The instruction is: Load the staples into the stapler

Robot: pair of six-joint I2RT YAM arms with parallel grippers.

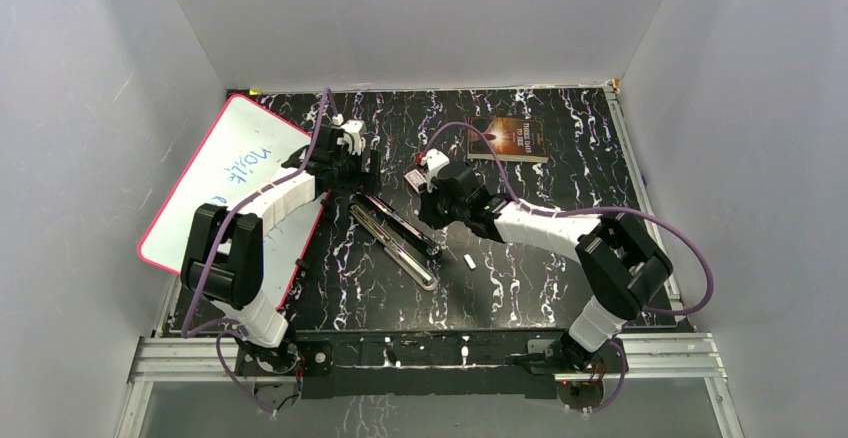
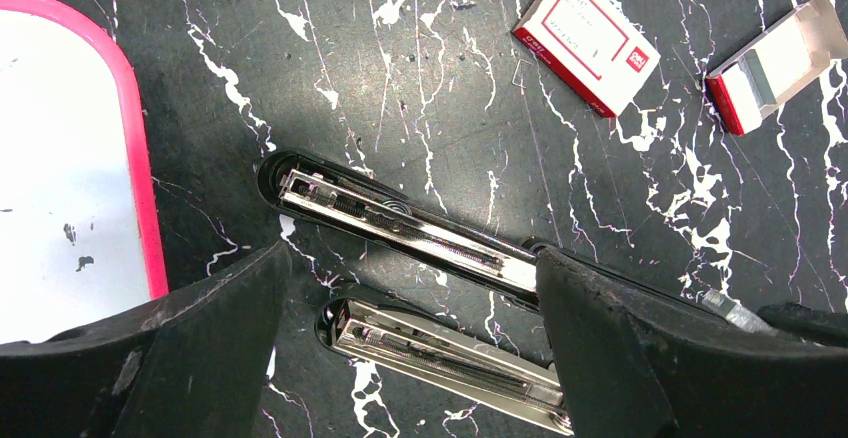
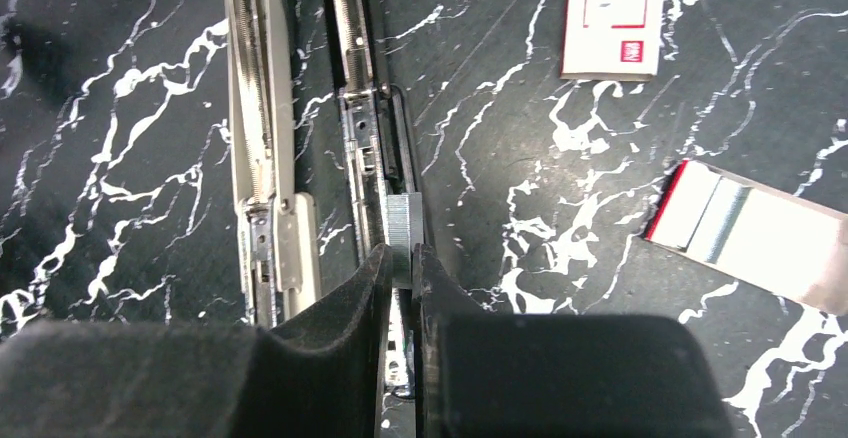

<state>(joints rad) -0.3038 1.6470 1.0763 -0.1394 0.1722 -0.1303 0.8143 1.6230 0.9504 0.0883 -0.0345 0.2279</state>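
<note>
Two staplers lie opened on the black marbled table side by side, one with a black-edged rail (image 2: pixel 400 223) and one with a silver rail (image 2: pixel 440 353). My right gripper (image 3: pixel 402 258) is shut on a short grey strip of staples (image 3: pixel 402 220), held over the black-edged rail (image 3: pixel 362 108). In the top view this gripper (image 1: pixel 432 205) is by the black-edged stapler's right half. My left gripper (image 2: pixel 412 263) hangs wide open above both rails with nothing between its fingers, at the staplers' far left end (image 1: pixel 352 166). A small white strip (image 1: pixel 468 259) lies loose on the table.
A red-and-white staple box (image 2: pixel 585 38) and its open tray (image 2: pixel 775 63) lie beyond the staplers. A pink-rimmed whiteboard (image 1: pixel 225 173) leans at the left. A dark book (image 1: pixel 510 140) lies at the back. Grey walls close in three sides.
</note>
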